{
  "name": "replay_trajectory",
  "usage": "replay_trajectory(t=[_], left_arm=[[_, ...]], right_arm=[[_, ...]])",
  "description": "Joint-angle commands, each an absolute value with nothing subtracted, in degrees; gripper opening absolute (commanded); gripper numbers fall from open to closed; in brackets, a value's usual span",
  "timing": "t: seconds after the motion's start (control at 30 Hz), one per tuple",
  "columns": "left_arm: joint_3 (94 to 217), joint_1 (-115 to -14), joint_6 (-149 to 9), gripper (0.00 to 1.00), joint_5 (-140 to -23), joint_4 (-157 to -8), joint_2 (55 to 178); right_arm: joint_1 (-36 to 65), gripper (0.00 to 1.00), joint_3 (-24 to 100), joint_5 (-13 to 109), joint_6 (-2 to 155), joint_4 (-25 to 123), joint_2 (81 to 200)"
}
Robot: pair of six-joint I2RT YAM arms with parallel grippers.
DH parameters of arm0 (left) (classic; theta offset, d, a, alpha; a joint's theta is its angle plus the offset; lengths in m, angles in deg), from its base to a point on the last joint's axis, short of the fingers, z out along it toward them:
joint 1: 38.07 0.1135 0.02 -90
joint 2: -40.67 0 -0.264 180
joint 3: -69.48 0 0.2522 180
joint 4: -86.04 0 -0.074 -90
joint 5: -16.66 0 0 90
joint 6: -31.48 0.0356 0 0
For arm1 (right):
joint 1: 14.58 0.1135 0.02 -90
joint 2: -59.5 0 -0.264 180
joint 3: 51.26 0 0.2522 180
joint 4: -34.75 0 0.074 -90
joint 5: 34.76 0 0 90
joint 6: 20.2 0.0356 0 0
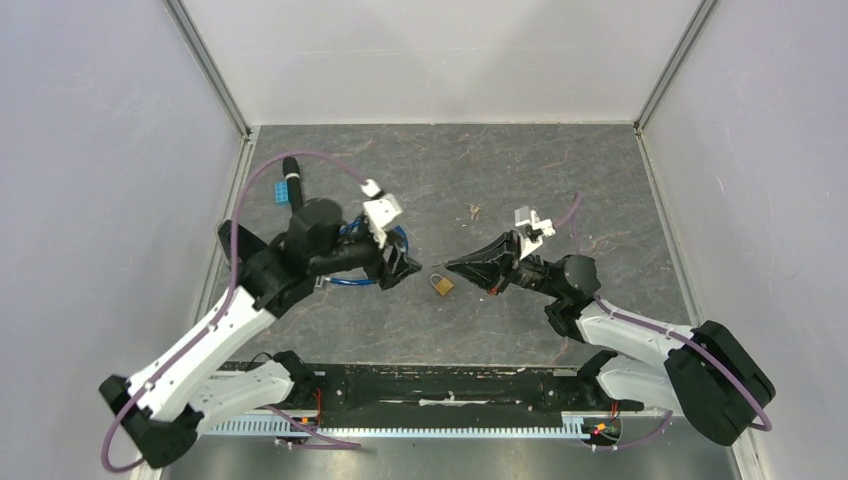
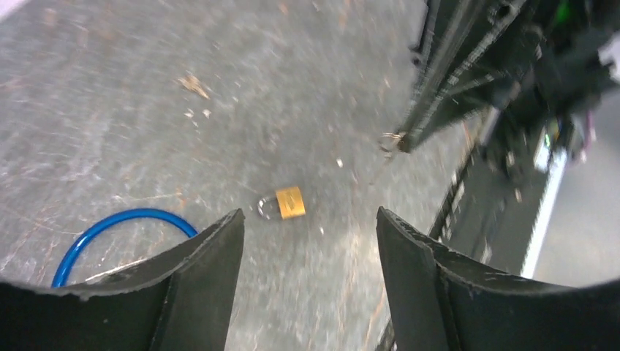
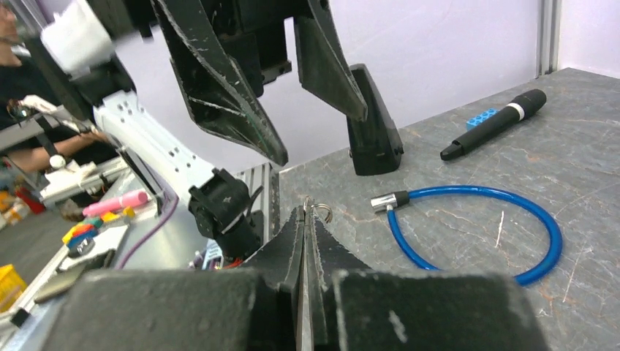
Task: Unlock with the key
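A: Where's the small brass padlock (image 1: 441, 284)?
B: Centre frame, lying on the grey stone-look surface (image 1: 500, 170).
A: And the arms?
B: The left end effector (image 1: 405, 268) gapes wide; the right end effector (image 1: 450, 265) pinches the small metal key (image 3: 320, 213).

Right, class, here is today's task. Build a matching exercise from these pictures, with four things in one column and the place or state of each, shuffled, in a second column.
Things
1. padlock
2. left end effector
3. right end effector
4. microphone

Places or states
A. shut on the key
B. next to the blue brick, towards the far left of the table
C. open, holding nothing
D. lying on the table between the two end effectors

Pairs: 1-D, 2-C, 3-A, 4-B
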State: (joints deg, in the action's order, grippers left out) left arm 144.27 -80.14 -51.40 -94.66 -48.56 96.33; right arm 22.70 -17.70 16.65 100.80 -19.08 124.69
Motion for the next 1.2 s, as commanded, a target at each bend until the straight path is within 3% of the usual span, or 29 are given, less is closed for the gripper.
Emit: replay_trajectory(t=[0.0,0.23,0.53,1.17], left_arm=[[132.0,-78.6,-73.0,0.73,-86.5,-83.1,88.0],[119.6,-78.7,-90.4,0.73,-86.2,-111.5,87.5],[116.4,-81.2,-101.9,0.72,-85.8,-128.6,93.1],[116.7,-86.5,-106.8,0.66,-81.2,-130.0,99.1]], right_arm=[[22.2,0.0,-20.5,24.3,108.2,-31.4,122.8],[22.1,0.0,-21.8,31.3,118.9,-42.9,124.7],[22.1,0.0,-21.7,36.6,123.6,-45.8,125.4],[22.1,0.0,-19.3,40.5,123.5,-50.9,125.8]])
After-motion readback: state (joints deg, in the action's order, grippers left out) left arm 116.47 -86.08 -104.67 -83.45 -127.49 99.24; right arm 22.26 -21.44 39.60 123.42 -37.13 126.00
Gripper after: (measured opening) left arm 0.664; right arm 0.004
